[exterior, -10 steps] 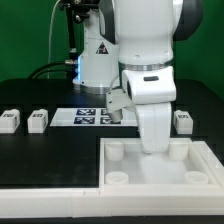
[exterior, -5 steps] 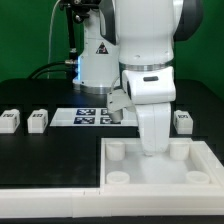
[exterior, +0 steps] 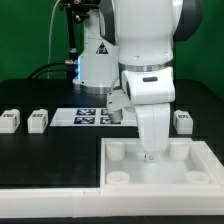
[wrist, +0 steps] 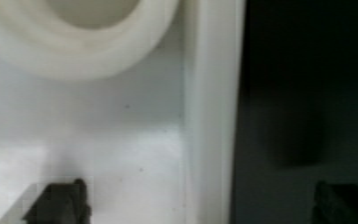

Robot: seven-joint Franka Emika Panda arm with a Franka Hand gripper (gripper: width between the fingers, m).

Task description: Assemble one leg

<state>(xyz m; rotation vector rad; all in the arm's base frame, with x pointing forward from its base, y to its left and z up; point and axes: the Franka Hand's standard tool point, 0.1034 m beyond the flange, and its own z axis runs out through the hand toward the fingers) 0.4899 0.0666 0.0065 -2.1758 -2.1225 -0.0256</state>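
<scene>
Three legs, small white blocks with tags, lie on the black table: two at the exterior view's left (exterior: pixel 9 121) (exterior: pixel 38 120) and one at its right (exterior: pixel 183 122). My gripper (exterior: pixel 150 152) hangs low over the far rim of the large white tray (exterior: pixel 150 186), close to the right-hand leg. In the wrist view the gripper (wrist: pixel 202 205) is open and empty. Its dark fingertips (wrist: pixel 60 203) stand wide apart on either side of the tray's raised rim (wrist: pixel 211 120). A round corner socket (wrist: pixel 96 30) lies just ahead. No leg shows in the wrist view.
The marker board (exterior: pixel 85 116) lies on the table behind the tray, in front of the robot base (exterior: pixel 95 65). The tray has round sockets at its corners (exterior: pixel 117 177). The arm's white body hides the tray's far middle.
The gripper has opened over the tray's far rim. The legs and the tray have not moved.
</scene>
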